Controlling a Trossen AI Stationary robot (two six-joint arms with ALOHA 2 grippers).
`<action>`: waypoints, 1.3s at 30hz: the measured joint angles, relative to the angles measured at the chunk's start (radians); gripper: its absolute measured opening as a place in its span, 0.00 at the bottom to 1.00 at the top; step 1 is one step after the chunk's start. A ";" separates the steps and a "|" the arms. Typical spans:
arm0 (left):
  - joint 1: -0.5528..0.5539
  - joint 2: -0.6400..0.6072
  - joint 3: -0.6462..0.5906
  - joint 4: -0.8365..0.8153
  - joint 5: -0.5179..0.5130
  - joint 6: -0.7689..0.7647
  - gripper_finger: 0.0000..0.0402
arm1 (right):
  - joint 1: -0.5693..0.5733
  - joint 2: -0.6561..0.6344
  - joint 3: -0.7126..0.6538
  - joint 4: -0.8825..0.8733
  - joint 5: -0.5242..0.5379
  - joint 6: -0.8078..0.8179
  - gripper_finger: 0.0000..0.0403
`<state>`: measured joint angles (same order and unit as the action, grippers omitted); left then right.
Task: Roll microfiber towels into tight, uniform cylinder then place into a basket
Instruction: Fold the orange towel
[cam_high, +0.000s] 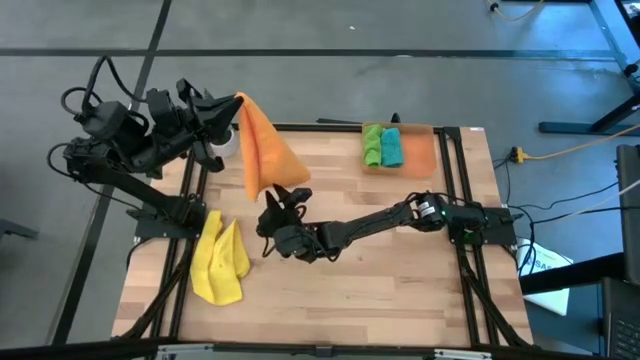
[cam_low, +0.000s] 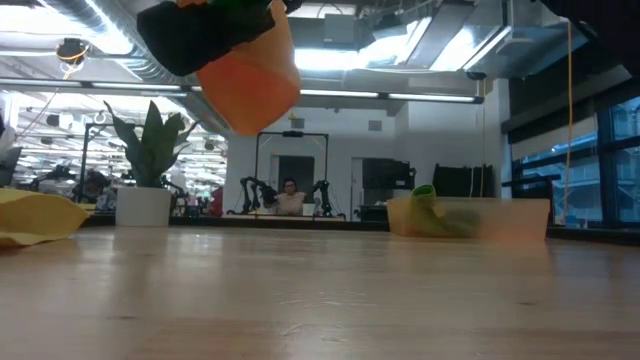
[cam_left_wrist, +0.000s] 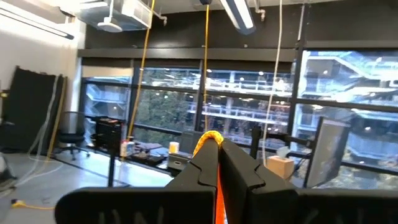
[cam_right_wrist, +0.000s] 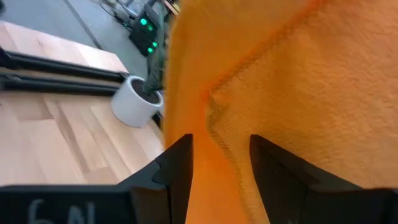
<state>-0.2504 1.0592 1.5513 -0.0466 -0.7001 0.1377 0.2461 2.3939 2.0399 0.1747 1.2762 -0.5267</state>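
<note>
The orange towel (cam_high: 262, 145) hangs over the table's far left part, its lower end (cam_low: 250, 95) clear of the wood. My left gripper (cam_high: 232, 103) is shut on its top corner. My right gripper (cam_high: 283, 193) reaches in level from the right, open, with the towel's lower part (cam_right_wrist: 217, 93) between its fingers. A yellow towel (cam_high: 220, 262) lies crumpled near the table's left front. The basket (cam_high: 422, 152) at the far right holds a rolled green towel (cam_high: 372, 146) and a rolled teal towel (cam_high: 392, 147). My left gripper pinches the orange towel's top corner (cam_left_wrist: 217, 180) between its two shut fingers; a small tip of cloth (cam_left_wrist: 208, 139) sticks out past them. The towel hangs slack below, lifted clear of the table. My right gripper has a hemmed edge (cam_right_wrist: 214, 121) between its fingers (cam_right_wrist: 177, 165); whether they touch it I cannot tell.
A small potted plant in a white pot (cam_high: 225, 140) stands at the far left, just behind the hanging towel. Black frame rails (cam_high: 455, 180) run along the table's left and right sides. Bare wood (cam_high: 380, 280) lies at the middle and near right.
</note>
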 joint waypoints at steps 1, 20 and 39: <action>0.000 0.000 0.000 -0.003 -0.007 0.004 0.00 | 0.001 0.000 0.000 0.001 0.022 -0.018 0.40; 0.000 0.000 -0.001 -0.155 -0.147 0.029 0.00 | 0.034 -0.001 0.000 0.137 0.120 -0.109 0.40; 0.000 0.000 -0.001 -0.291 -0.189 -0.047 0.00 | 0.074 -0.046 0.000 0.271 0.190 -0.305 0.02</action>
<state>-0.2501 1.0588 1.5505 -0.3375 -0.8895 0.0904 0.3204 2.3477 2.0403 0.4461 1.4662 -0.8321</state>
